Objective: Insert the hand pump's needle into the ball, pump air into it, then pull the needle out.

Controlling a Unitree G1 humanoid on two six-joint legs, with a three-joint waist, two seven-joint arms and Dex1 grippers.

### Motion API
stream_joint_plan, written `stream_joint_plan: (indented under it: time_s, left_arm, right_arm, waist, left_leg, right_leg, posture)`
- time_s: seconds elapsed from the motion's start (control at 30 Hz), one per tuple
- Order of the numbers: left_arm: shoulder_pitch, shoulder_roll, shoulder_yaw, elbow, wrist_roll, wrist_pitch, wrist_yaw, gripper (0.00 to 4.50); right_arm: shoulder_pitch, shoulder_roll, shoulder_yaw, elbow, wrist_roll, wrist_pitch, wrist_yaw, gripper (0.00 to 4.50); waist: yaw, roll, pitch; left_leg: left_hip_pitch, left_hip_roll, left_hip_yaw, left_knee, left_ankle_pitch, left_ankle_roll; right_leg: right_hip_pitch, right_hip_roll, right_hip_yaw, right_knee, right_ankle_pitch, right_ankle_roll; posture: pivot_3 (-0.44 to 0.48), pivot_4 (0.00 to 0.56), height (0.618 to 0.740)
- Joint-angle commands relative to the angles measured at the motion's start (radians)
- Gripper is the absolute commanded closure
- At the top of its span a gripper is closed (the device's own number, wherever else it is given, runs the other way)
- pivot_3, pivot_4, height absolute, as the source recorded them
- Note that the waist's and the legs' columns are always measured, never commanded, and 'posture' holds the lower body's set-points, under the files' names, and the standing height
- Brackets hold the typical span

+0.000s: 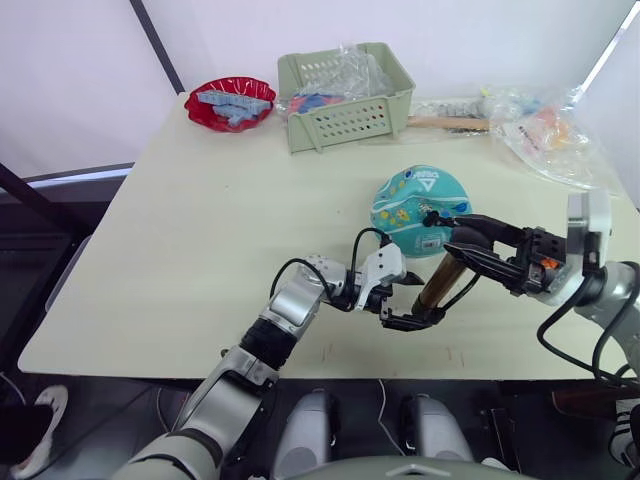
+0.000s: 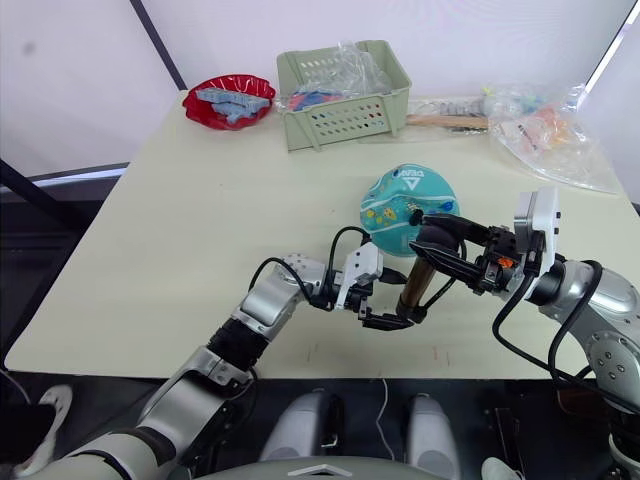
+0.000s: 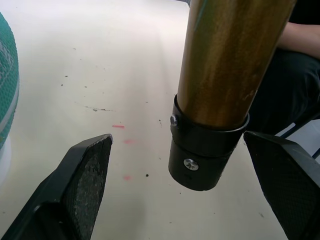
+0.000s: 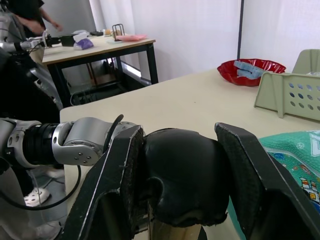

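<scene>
Hand pump (image 1: 440, 280) held tilted in the air near the bench's front edge, just in front of the ball (image 1: 420, 208); bronze-brown barrel, black cap at each end. Right end effector (image 1: 462, 243) clamping the pump's black top cap, fingers (image 4: 120, 175) pressing either side of it. Left end effector (image 1: 412, 318) sitting at the pump's lower end, fingers (image 3: 87, 170) spread apart and flanking the black bottom cap (image 3: 200, 157) without touching it. Thin black hose (image 1: 465, 290) looping beside the barrel; needle too small to make out.

Ball resting on the cream bench (image 1: 200, 240), teal with white seams, cartoon prints and a white triangular logo facing up; lettering on it not readable. A small white sticker showing on its near side.

Farther back: pale green slotted basket (image 1: 345, 95) holding clear plastic bags, red bowl (image 1: 230, 102) with bluish items to its left, a crumpled clear bag (image 1: 545, 135) at the right rear corner. A second table showing in the right wrist view.
</scene>
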Motion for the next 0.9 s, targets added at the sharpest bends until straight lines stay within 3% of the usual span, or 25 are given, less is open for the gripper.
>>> stream_joint_plan:
  time_s: [0.03,0.2,0.47,0.9]
  left_arm:
    - [0.005,-0.008,-0.006,-0.019,-0.004,-0.011,-0.009,1.22]
    - [0.007,-0.01,-0.007,-0.019,-0.005,-0.009,-0.017,3.32]
    - [0.015,-0.015,-0.014,0.002,0.002,-0.026,-0.013,3.39]
    - [-0.028,-0.155,-0.037,0.32,0.152,-0.277,0.165,3.39]
  right_arm:
    - [-0.004,-0.001,-0.019,-0.046,0.013,-0.023,0.008,2.71]
    - [-0.003,-0.001,-0.018,-0.047,0.012,-0.024,0.011,2.71]
    - [0.009,-0.005,-0.006,-0.049,-0.016,-0.042,0.032,2.71]
    - [0.147,0.022,0.073,0.05,-0.296,-0.306,0.15,2.71]
  waist:
    - [0.0,0.0,0.0]
    - [0.0,0.0,0.0]
    - [0.0,0.0,0.0]
    - [0.001,0.0,0.0]
  left_leg:
    - [0.0,0.0,0.0,0.0,0.0,0.0]
    - [0.0,0.0,0.0,0.0,0.0,0.0]
    - [0.0,0.0,0.0,0.0,0.0,0.0]
    - [0.0,0.0,-0.001,0.001,0.0,0.0]
  right_leg:
    - [0.0,0.0,0.0,0.0,0.0,0.0]
    - [0.0,0.0,0.0,0.0,0.0,0.0]
    - [0.0,0.0,0.0,0.0,0.0,0.0]
    - [0.0,0.0,-0.001,0.0,0.0,0.0]
  posture:
    - [0.0,0.15,0.738]
    - [0.0,0.15,0.738]
    - [0.0,0.15,0.738]
    - [0.0,0.15,0.738]
